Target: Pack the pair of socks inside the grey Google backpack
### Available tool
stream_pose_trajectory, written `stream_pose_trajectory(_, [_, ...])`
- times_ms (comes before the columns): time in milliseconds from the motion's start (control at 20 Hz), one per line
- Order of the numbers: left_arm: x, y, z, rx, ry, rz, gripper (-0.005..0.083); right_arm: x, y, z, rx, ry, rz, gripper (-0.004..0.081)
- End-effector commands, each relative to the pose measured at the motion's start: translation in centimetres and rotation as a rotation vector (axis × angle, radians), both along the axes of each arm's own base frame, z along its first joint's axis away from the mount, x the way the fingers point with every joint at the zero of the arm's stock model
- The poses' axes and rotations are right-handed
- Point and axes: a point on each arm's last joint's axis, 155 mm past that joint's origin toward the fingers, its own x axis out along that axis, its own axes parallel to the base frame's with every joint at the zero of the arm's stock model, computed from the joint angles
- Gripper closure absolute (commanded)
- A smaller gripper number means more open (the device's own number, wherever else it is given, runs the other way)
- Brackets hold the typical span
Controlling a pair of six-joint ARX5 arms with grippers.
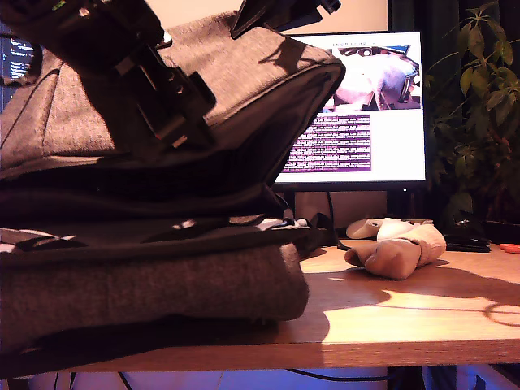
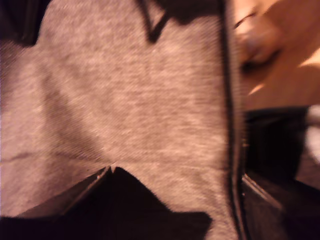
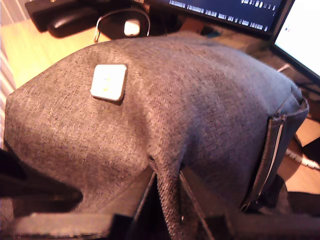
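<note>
Both my first gripper [image 2: 112, 170] and my second gripper [image 3: 167, 175] seem pinched on the backpack [image 1: 162, 122] flap — lifted open — while the socks [image 1: 398, 248] lie apart toward the exterior view's right.

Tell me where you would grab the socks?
Around the bundle's plump middle, from above. The socks lie bundled together on the table, right of the backpack in the exterior view, with open space overhead. They are soft, so my jaws could likely squeeze them.

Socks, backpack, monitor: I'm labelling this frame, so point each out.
socks [image 1: 396, 250], exterior view, middle of the bundle
backpack [image 1: 244, 73], exterior view, raised grey flap
monitor [image 1: 398, 146], exterior view, white screen area
</note>
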Motion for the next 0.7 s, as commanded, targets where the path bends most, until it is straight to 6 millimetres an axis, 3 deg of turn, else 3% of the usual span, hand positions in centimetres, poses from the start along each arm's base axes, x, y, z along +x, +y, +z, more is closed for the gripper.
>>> stream_pose_trajectory(0, [1.4, 1.2, 1.9, 0.027, -0.059, 0.074, 0.0264, -0.3, 0.5, 4.1, 0.063, -0.08, 0.021, 0.0782])
stream_pose_trajectory(50, [1.5, 1.1, 2.6, 0.057, -0.079, 0.072, 0.0387, -0.3, 0.5, 4.1, 0.063, -0.081, 0.021, 0.0782])
stream_pose_trajectory(150, [1.5, 0.5, 3.8, 0.063, -0.101, 0.055, 0.0711, -0.3, 0.5, 4.1, 0.062, -0.08, 0.019, 0.0782])
stream_pose_trajectory(200, [1.4, 0.1, 4.5, 0.097, -0.12, 0.038, 0.0797, -0.3, 0.5, 4.1, 0.06, -0.079, 0.017, 0.0781])
stream_pose_trajectory(350, [1.4, -0.2, 6.6, 0.099, -0.137, 0.045, 0.0798, -0.3, 0.4, 3.8, 0.053, -0.072, 0.015, 0.0723])
stream_pose_trajectory(500, [1.2, 0.0, 7.0, 0.129, -0.111, 0.04, 0.0798, -0.5, 0.3, 3.4, 0.041, -0.058, 0.016, 0.0533])
stream_pose_trajectory(650, [1.1, 0.3, 6.1, 0.169, -0.087, 0.037, 0.0798, -0.6, 0.2, 3.1, 0.032, -0.048, 0.017, 0.031])
